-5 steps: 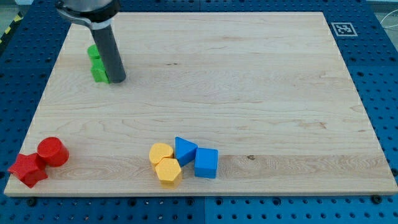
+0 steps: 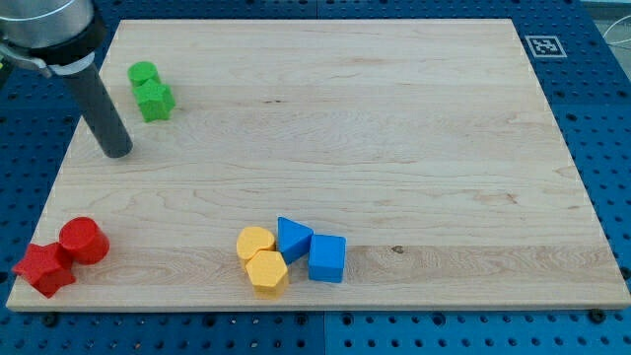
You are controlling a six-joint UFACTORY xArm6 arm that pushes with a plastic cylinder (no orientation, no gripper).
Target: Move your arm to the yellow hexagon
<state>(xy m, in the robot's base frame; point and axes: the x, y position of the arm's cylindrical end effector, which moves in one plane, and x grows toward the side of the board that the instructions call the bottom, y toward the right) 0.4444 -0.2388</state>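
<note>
The yellow hexagon (image 2: pixel 266 272) lies near the view's bottom edge of the wooden board, touching a second yellow block (image 2: pixel 255 243) just above it. My tip (image 2: pixel 117 152) is at the board's upper left, far up and left of the hexagon. It stands below and left of two green blocks (image 2: pixel 150 91) and does not touch them.
A blue triangular block (image 2: pixel 293 238) and a blue cube (image 2: pixel 327 258) sit right of the yellow blocks. A red cylinder (image 2: pixel 83 241) and a red star-like block (image 2: pixel 43 268) sit at the bottom left corner. A marker tag (image 2: pixel 541 45) is at the top right corner.
My tip has moved left and slightly down, away from the green blocks, which now show fully. The green blocks have moved slightly up; the other blocks have not moved.
</note>
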